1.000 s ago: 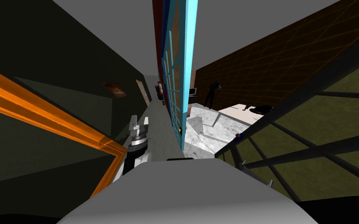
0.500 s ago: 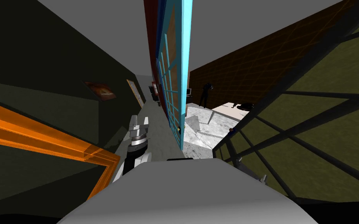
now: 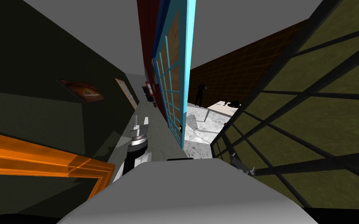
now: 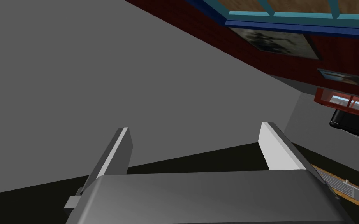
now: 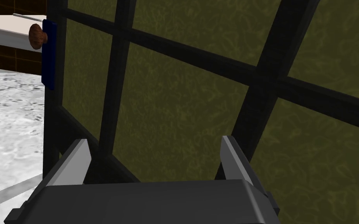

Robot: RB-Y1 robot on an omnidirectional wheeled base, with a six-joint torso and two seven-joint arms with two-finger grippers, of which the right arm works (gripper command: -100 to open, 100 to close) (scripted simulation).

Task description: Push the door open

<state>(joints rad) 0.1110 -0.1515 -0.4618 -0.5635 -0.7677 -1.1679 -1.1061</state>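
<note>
My view shifted; right gripper (image 5: 154,140), spread apart, close to olive door (image 5: 182,97).

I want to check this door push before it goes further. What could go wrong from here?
1. The right gripper is open, and its thin fingers are close to the olive door beside a dark bar. A fingertip may catch on that bar.
2. It sits near the door's free edge by the brown knob, so it might slide off into the gap.
3. The cyan-framed door stands edge-on just ahead of me; driving through could clip it.
</note>
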